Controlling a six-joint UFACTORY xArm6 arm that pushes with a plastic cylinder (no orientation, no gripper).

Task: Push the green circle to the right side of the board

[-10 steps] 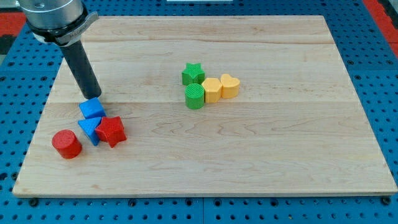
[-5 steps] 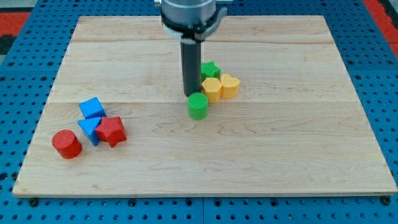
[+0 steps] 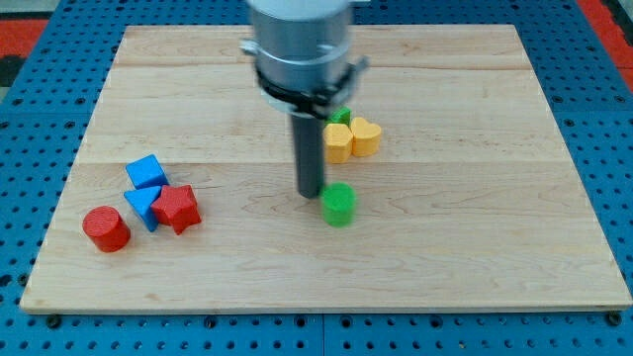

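The green circle (image 3: 338, 204) is a short green cylinder near the middle of the wooden board (image 3: 475, 237), slightly blurred. My tip (image 3: 311, 192) stands just to its upper left, touching or almost touching it. The dark rod rises from the tip to the arm's grey housing at the view's top. The green star (image 3: 341, 117) is mostly hidden behind the rod.
A yellow hexagon-like block (image 3: 337, 142) and a yellow heart (image 3: 365, 135) sit together above the green circle. At the view's left lie a blue cube (image 3: 146, 171), a blue triangle (image 3: 141, 207), a red star (image 3: 177, 208) and a red cylinder (image 3: 105, 228).
My tip moved from the blue cube at the left to the board's middle, then pushed the green circle away from the yellow blocks, down and slightly right.
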